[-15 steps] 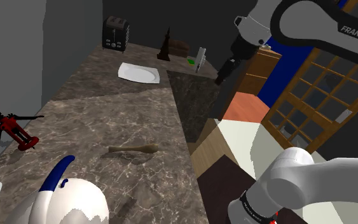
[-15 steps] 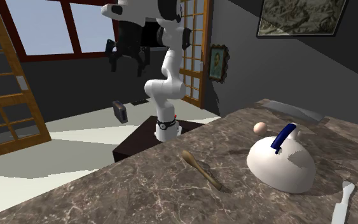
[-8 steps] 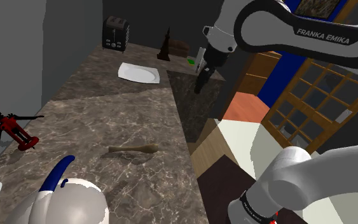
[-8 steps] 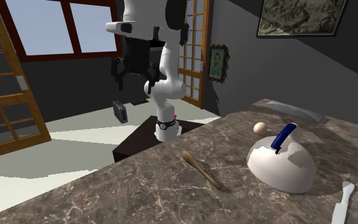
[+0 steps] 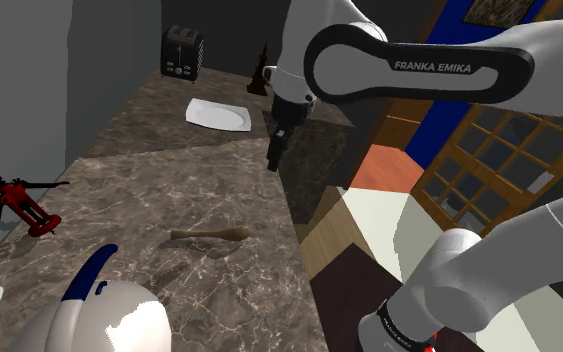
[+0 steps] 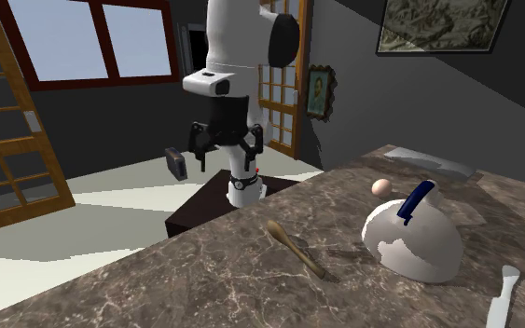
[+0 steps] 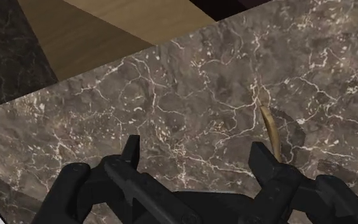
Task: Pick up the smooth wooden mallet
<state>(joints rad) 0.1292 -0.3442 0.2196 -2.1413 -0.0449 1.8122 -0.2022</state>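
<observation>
Two hazards, I judge: the marbled worktop (image 5: 169, 170), unforgiving under a deep descent, and the white dome (image 5: 109, 315) at the shoulder view's lower left, near the slim mallet (image 5: 210, 234) lying flat at lower centre. The jaws hang wide open and empty, well above it; a skewed closing could roll it away.

A dark marble counter (image 5: 169, 185) meets a grey wall (image 5: 24, 80); wood-framed windows (image 6: 139, 37) show blue sky.

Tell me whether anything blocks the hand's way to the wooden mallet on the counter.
Nothing visible does. The open black hand hangs above the dark marble counter near its edge; the smooth brown wooden mallet lies alone on bare marble. The white dome with a blue handle sits beyond the mallet.
</observation>
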